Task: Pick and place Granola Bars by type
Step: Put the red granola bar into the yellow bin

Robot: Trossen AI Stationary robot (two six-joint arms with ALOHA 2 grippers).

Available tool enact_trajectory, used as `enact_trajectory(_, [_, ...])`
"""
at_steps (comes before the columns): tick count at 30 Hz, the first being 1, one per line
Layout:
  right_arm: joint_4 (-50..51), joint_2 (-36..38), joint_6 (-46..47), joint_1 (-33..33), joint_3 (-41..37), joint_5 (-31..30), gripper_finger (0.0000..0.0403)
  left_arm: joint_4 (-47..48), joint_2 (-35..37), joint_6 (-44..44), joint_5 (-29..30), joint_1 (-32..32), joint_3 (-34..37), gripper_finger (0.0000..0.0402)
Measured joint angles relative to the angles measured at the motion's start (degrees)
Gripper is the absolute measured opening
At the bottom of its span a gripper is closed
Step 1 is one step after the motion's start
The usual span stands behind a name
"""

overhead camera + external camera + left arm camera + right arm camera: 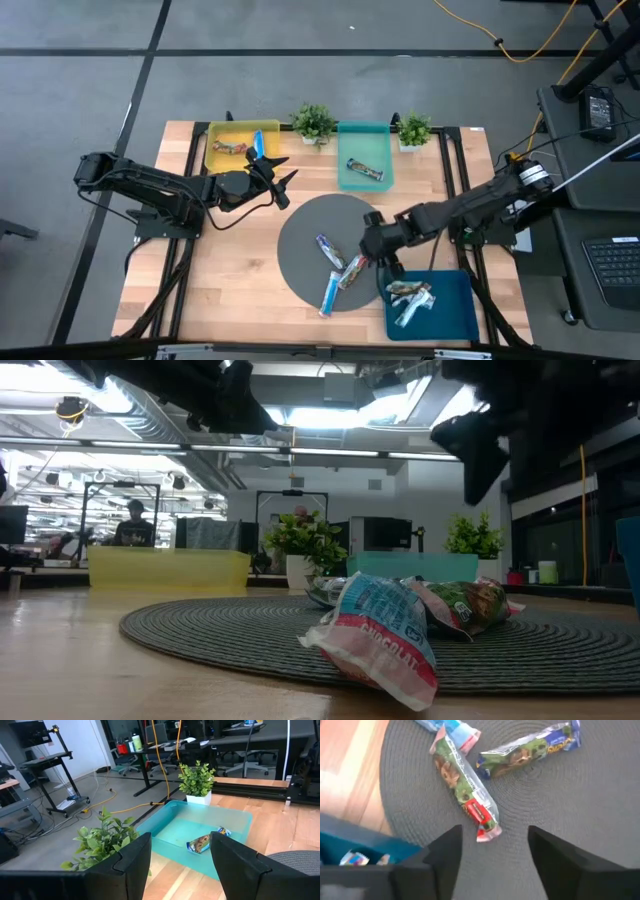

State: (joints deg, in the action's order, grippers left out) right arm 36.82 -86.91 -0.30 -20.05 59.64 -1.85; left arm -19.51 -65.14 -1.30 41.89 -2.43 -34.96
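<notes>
Three granola bars [335,268] lie on the grey round mat [300,235]; others sit in the yellow [225,158], teal [350,172] and blue [455,310] trays. My right pincer [380,255] hovers over the mat's bars, fingers spread wide, holding nothing. My left pincer [275,175], also gaping and empty, hangs beside the yellow tray.

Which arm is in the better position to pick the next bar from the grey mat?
The right. Its open right gripper hangs over the grey mat beside the bars; the left gripper is by the yellow tray.
</notes>
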Motion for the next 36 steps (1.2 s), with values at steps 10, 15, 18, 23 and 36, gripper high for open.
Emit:
enact_trajectory(10, [-7.9,-7.9,-3.6,1.7,-3.4,4.3,0.0307,0.3,0.0,0.0,-1.5,0.0,0.0,0.0194])
enact_trajectory(15, [-10.5,-13.7,-5.5,1.9,-2.4,7.6,0.0298,0.3,0.0,0.2,-1.5,-0.1,0.0,0.0195])
enact_trajectory(18, [-10.4,-15.6,-6.1,1.9,-1.2,8.6,0.0287,0.3,0.0,0.3,-1.5,-0.1,0.0,0.0194])
enact_trajectory(23, [-10.7,-15.6,-6.4,1.9,-0.7,8.1,0.0257,0.2,0.0,0.2,-1.5,-0.1,0.0,0.0195])
enact_trajectory(36, [-11.7,-15.5,-4.5,4.2,-0.6,7.7,0.0072,0.3,0.0,0.2,-2.2,-0.1,0.0,0.0195])
